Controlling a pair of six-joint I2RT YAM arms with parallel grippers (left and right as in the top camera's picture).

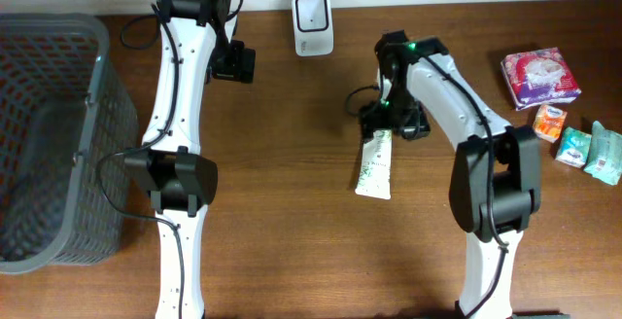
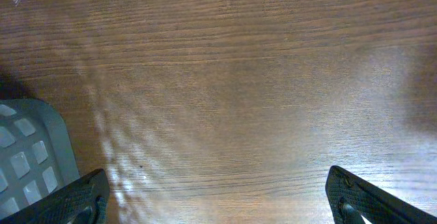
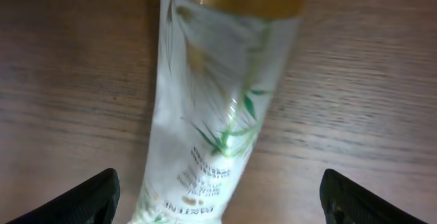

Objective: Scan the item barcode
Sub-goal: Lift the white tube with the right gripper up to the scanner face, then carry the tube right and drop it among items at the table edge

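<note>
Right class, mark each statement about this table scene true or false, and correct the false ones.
1. The white tube lies flat on the table. True.
2. The right gripper is clamped on the tube. False: its fingers stand wide apart on either side, not touching it.
3. The grey basket stands on the left arm's side. True.
4. The left gripper holds a packet. False: it is open and empty over bare wood.
5. The small packets lie next to the basket. False: they lie at the opposite, right-hand edge.
</note>
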